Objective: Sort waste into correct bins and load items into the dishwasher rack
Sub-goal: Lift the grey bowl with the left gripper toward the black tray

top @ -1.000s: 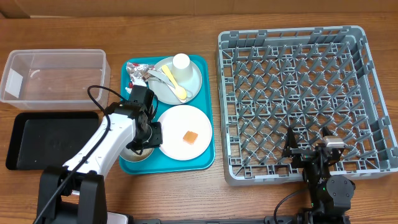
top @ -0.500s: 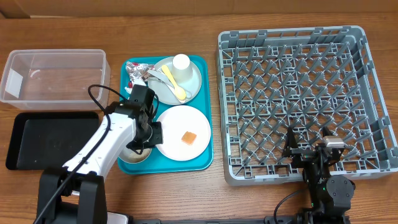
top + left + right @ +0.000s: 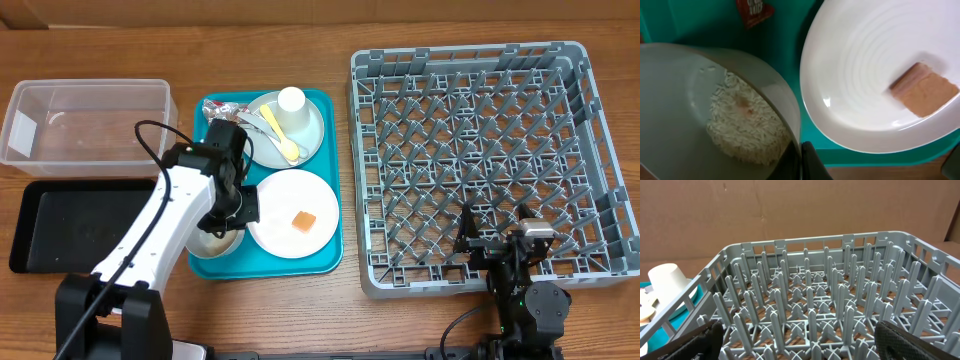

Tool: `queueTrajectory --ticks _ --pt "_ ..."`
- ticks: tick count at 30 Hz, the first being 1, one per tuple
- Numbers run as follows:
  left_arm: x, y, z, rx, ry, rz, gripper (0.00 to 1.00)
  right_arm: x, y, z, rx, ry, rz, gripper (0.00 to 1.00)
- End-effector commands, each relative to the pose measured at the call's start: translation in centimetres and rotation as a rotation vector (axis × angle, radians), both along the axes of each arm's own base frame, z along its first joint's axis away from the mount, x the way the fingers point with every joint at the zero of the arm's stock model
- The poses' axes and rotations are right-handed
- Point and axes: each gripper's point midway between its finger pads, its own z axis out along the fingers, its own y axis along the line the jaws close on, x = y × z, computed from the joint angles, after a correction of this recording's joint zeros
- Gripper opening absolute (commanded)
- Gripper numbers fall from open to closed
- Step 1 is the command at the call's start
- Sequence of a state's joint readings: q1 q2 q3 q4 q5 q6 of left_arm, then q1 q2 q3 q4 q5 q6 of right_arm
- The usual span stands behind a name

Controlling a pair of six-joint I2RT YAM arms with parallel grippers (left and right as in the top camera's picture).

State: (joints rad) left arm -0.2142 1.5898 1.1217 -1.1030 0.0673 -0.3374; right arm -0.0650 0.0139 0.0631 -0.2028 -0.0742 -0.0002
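Note:
My left gripper (image 3: 801,162) is shut on the rim of the white bowl (image 3: 670,100), one finger inside and one outside. The bowl holds white rice (image 3: 745,125). It is held just above the teal tray's front left (image 3: 212,243), under the left gripper (image 3: 232,212). To its right lies the pale plate (image 3: 285,205) with an orange cube (image 3: 305,221). A red packet (image 3: 754,10) lies behind the bowl. The grey-green plate (image 3: 305,125) carries the cup (image 3: 291,100), the yellow spoon (image 3: 281,135) and the fork (image 3: 255,122). My right gripper (image 3: 800,340) hangs open at the dishwasher rack's (image 3: 490,160) front edge.
The clear tub (image 3: 85,122) stands at the back left, with the black tray (image 3: 70,225) in front of it. A foil wrapper (image 3: 220,112) lies at the back left of the teal tray (image 3: 335,180). The rack fills the right half of the table.
The left gripper's jaws have closed on the bowl's rim, and the left arm has risen slightly. The right arm has not moved.

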Motion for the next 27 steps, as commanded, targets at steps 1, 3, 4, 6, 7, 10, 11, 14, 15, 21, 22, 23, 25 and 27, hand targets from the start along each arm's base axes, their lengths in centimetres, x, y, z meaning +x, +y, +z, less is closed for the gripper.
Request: queueTrajectory --ticks 1,3,4,6,7,10,11,14,15,21,22,23,25,27 --pt "1.2 -0.1 1.8 -0.013 -0.037 0.015 0.04 0.0 -0.1 0.2 -0.001 -0.011 -0.006 1.0" --pt "1.5 0.2 2.7 -0.013 -0.049 0.026 0.04 0.0 -0.1 0.2 -0.001 -0.011 -0.006 1.0" --pt "1.6 0.4 3.2 -0.016 -0.058 0.035 0.04 0.0 -0.1 0.2 -0.001 -0.011 -0.006 1.0" --pt "2.1 1.0 4.6 -0.021 -0.088 0.06 0.04 0.0 -0.1 0.2 -0.001 -0.011 -0.006 1.0" --pt "2.3 1.4 5.3 -0.028 -0.107 0.076 0.04 0.0 -0.1 0.2 -0.001 -0.011 -0.006 1.0" --pt "2.9 2.7 7.8 -0.073 -0.187 0.13 0.04 0.0 -0.1 0.2 -0.001 -0.011 -0.006 1.0" --pt "3.0 3.3 8.7 -0.09 -0.217 0.157 0.04 0.0 -0.1 0.2 -0.001 -0.011 -0.006 1.0" --pt "2.7 5.3 10.8 -0.119 -0.296 0.209 0.04 0.0 -0.1 0.2 -0.001 -0.011 -0.006 1.0" --pt "2.6 5.9 11.3 -0.126 -0.313 0.219 0.04 0.0 -0.1 0.2 -0.001 -0.011 -0.006 1.0" --pt "2.2 9.5 13.0 -0.161 -0.392 0.315 0.04 0.0 -0.1 0.2 -0.001 -0.011 -0.006 1.0" --pt "2.2 10.5 13.1 -0.154 -0.4 0.345 0.04 0.0 -0.1 0.2 -0.001 -0.011 -0.006 1.0" --pt "2.2 11.4 13.0 -0.15 -0.406 0.377 0.04 0.0 -0.1 0.2 -0.001 -0.011 -0.006 1.0" --pt "2.3 12.6 13.1 -0.161 -0.42 0.421 0.04 0.0 -0.1 0.2 -0.001 -0.011 -0.006 1.0" --pt "2.6 13.6 13.2 -0.186 -0.438 0.461 0.04 0.0 -0.1 0.2 -0.001 -0.011 -0.006 1.0"
